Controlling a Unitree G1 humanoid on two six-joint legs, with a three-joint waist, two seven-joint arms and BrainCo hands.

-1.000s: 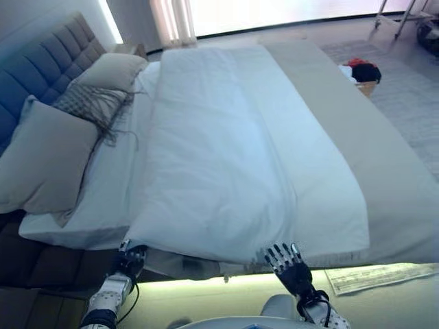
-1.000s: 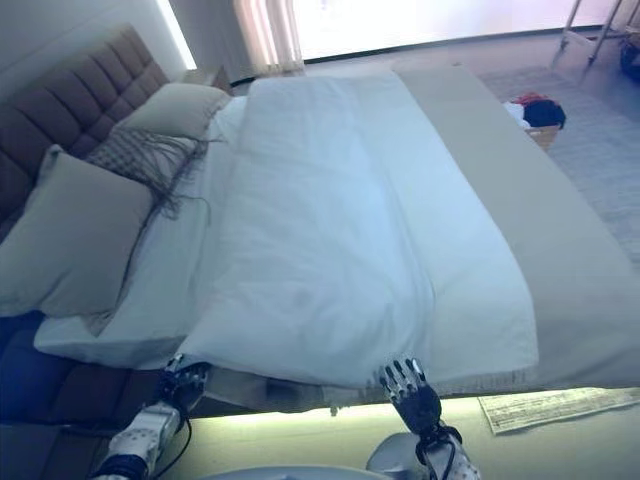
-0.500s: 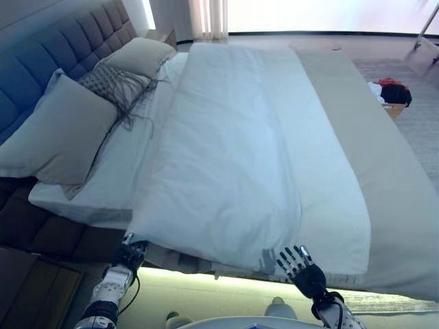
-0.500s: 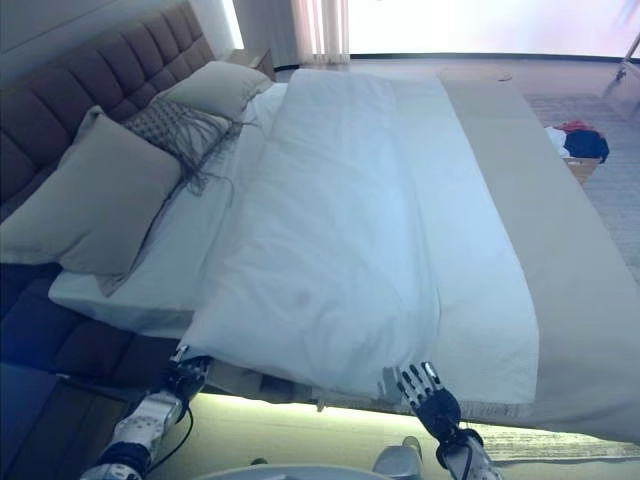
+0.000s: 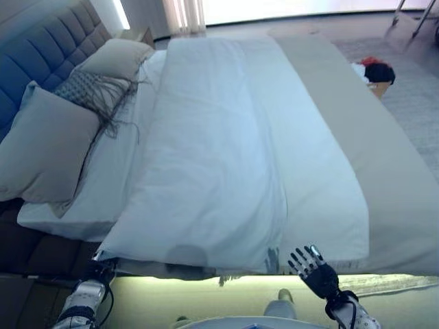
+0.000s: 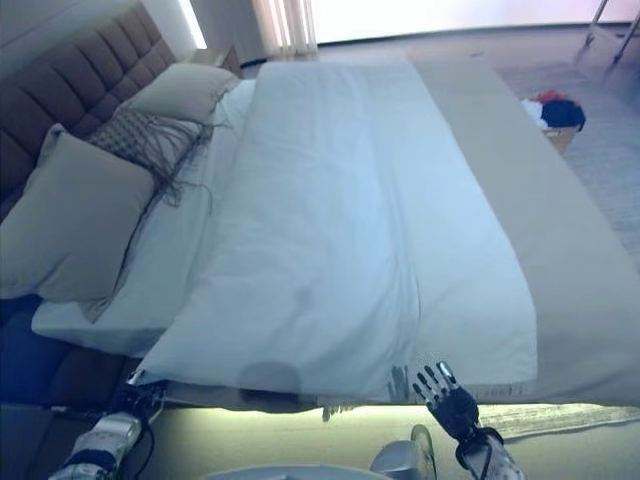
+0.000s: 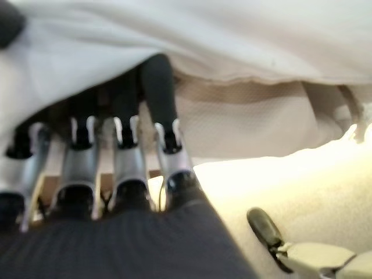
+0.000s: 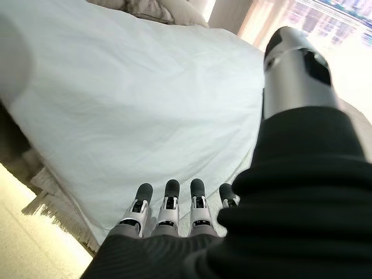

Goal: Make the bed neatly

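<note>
A white duvet (image 5: 219, 151) covers the middle of the bed, over a beige bedspread (image 5: 374, 157) that shows along the right side. My left hand (image 5: 95, 273) is at the duvet's near left corner, at the bed's front edge. In the left wrist view its fingers (image 7: 157, 87) reach under the white cloth (image 7: 192, 35) with the thumb on top, pinching the corner. My right hand (image 5: 314, 269) is open with fingers spread, just off the front edge near the duvet's near right part. Its straight fingers (image 8: 168, 200) show in the right wrist view, before the duvet (image 8: 133, 110).
Two beige pillows (image 5: 41, 151) (image 5: 113, 58) and a fringed patterned cushion (image 5: 89, 92) lie at the padded headboard (image 5: 38, 65) on the left. A basket of clothes (image 5: 370, 74) stands on the floor at the far right. A mat (image 5: 398, 284) lies under the front edge.
The camera has shifted. The duvet's near left corner has come out toward the left front with my left hand. My right hand has moved a little right, away from the duvet's edge.
</note>
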